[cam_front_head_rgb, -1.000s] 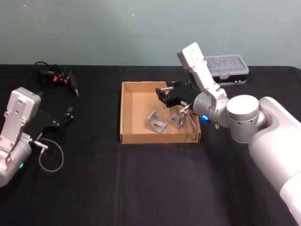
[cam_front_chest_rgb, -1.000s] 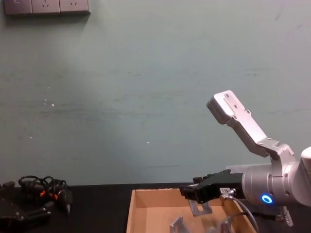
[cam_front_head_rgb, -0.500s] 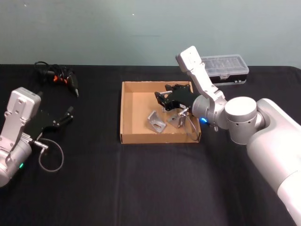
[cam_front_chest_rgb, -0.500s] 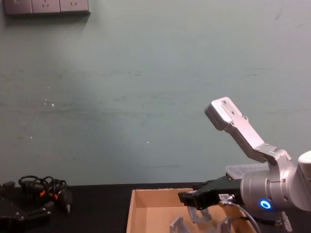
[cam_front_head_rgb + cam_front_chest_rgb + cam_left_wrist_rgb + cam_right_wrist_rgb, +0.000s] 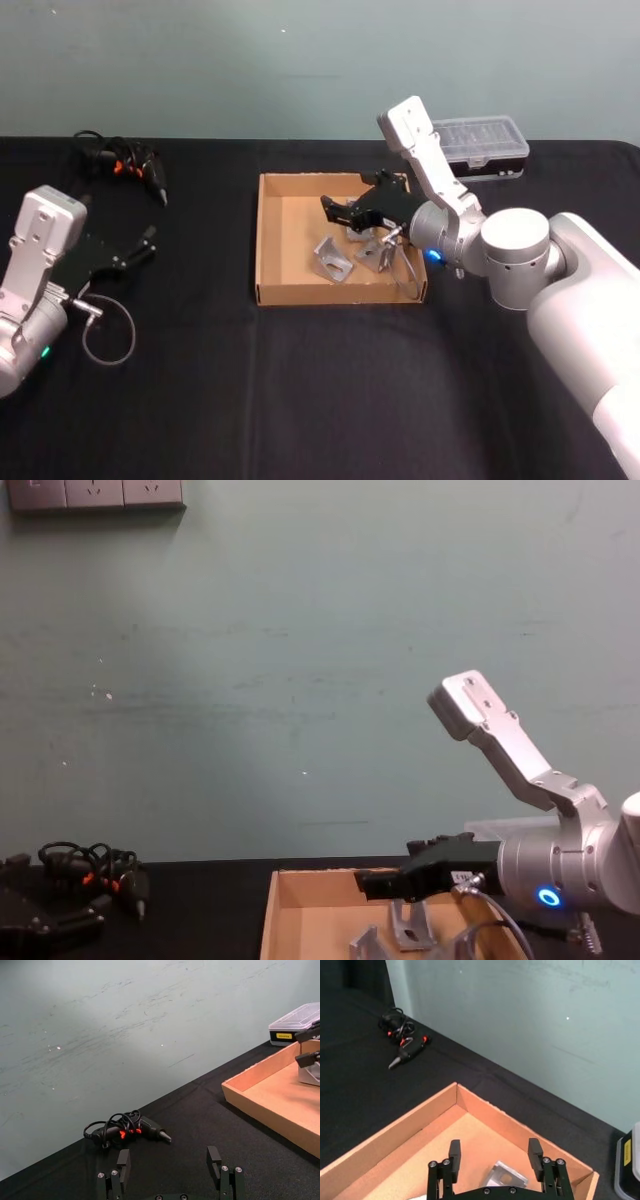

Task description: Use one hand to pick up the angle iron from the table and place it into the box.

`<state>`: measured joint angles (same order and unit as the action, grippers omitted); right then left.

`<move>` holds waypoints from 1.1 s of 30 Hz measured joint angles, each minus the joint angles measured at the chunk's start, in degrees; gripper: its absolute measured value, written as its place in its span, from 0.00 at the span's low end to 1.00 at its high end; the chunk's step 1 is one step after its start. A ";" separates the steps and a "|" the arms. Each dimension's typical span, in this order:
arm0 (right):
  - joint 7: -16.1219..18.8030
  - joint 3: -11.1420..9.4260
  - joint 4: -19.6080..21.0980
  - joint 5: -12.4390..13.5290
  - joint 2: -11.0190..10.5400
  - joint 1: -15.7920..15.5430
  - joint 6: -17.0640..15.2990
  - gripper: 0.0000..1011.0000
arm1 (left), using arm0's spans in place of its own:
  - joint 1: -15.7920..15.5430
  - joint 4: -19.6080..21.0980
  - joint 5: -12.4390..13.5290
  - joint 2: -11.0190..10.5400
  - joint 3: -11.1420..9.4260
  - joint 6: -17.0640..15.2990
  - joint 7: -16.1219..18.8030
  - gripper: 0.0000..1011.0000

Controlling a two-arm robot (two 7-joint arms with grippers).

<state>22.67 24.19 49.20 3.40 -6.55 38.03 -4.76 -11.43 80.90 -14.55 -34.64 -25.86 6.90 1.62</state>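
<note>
The right gripper [image 5: 338, 210], black-fingered on a silver-grey arm, hangs over the shallow tan cardboard box [image 5: 272, 243] with its fingers [image 5: 454, 1152] spread and nothing between them. Just below and ahead of its tips, a silver metal angle iron [image 5: 507, 1177] lies on the box floor; two more angle irons [image 5: 333, 259] lie beside it. The left gripper [image 5: 145, 243] sits well off to the side over the matte black table [image 5: 200, 380], fingers apart.
</note>
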 joint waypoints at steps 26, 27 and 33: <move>-8.81 -4.32 31.30 -3.79 -8.95 -19.99 7.57 0.99 | 0.00 0.00 0.00 0.00 0.00 0.00 0.00 0.99; -9.80 -4.95 32.99 -4.57 -9.61 -21.52 8.16 0.99 | 0.00 0.00 0.00 0.00 0.00 0.00 0.00 0.99; -13.13 -7.10 37.45 -7.89 -11.69 -26.57 10.34 0.99 | -0.01 0.00 0.00 0.00 0.00 0.00 0.00 0.99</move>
<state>9.53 17.09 86.65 -4.48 -18.24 11.45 5.58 -11.44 80.90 -14.55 -34.65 -25.86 6.90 1.62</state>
